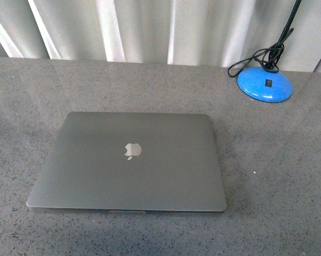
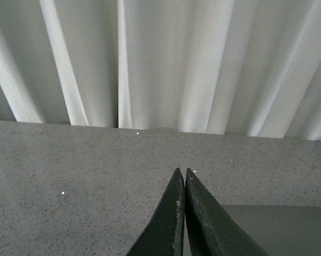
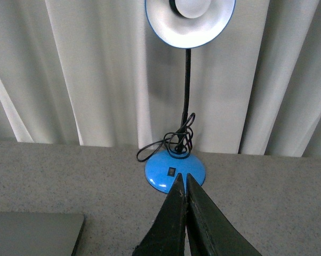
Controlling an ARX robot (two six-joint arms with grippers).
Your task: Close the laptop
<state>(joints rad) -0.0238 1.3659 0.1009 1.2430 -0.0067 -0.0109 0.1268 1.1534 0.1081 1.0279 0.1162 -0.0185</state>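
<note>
Laptop (image 1: 127,162) lying shut on the grey table (image 1: 278,176), lid down and logo (image 1: 132,150) up.

The laptop is seen in the middle of the table, with no arm near it in the front view. A blue desk lamp (image 1: 265,84) is placed well apart, by the curtain (image 1: 150,29). The left gripper (image 2: 183,176) and right gripper (image 3: 183,180) are each shown clenched, fingertips pressed together, nothing held.

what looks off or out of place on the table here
Nothing stands out. The laptop lies shut and flat on the table, slightly askew. The blue lamp stands upright with its cord looped at the base. Both grippers are closed and empty.
</note>
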